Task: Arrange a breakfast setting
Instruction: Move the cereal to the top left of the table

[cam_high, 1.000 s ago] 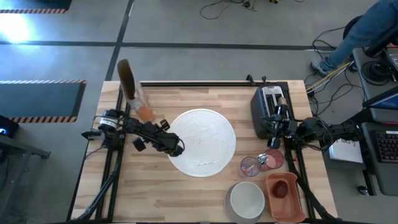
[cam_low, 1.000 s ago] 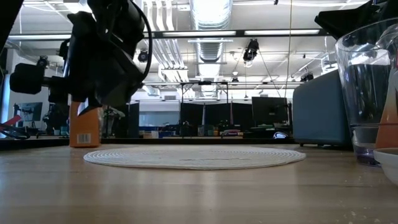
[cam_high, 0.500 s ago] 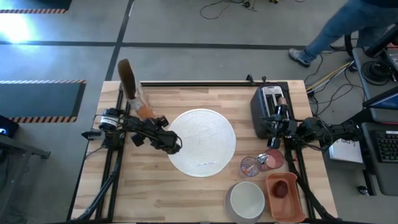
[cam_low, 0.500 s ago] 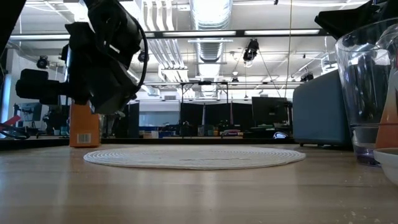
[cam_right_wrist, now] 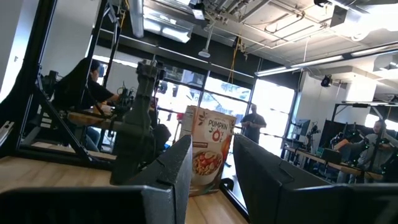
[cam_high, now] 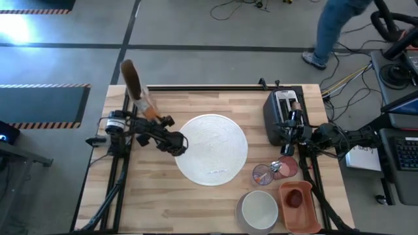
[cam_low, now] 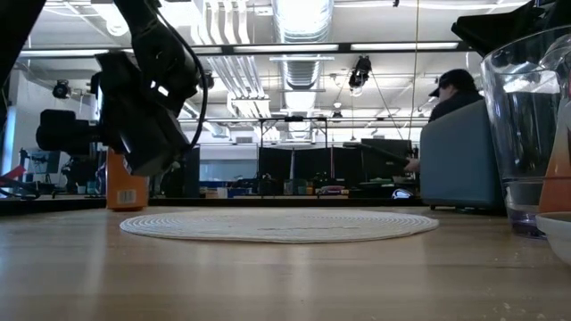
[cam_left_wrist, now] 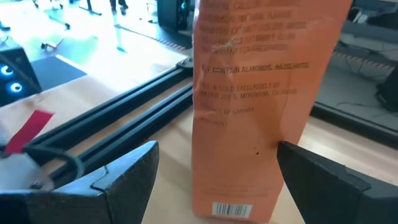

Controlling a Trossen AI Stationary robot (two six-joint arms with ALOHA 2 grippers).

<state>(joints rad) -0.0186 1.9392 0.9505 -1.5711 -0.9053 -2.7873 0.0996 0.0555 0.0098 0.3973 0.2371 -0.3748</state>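
Note:
The cereal is a tall orange box [cam_high: 140, 95] standing upright on its base at the table's far left. My left gripper [cam_high: 160, 123] is open and points at the box's lower part [cam_left_wrist: 249, 155]. One finger shows on each side of the box in the left wrist view, short of touching it. The large round white placemat [cam_high: 212, 149] lies flat at the table's middle. At the near right stand a white bowl [cam_high: 259, 209], a pink cup [cam_high: 287, 168] and a clear purplish glass [cam_high: 263, 174]. My right gripper [cam_high: 287, 126] waits part open beside the toaster.
A dark toaster [cam_high: 279, 112] stands at the far right. An orange tray [cam_high: 298, 203] with a small red fruit [cam_high: 295, 198] sits at the near right corner. Bare wood lies near the front left. A person walks beyond the far right corner [cam_high: 333, 29].
My left gripper has swung from the placemat's left edge toward the table's far left, turning to face the cereal box. The box and the placemat have kept their places. The person behind the table has walked on.

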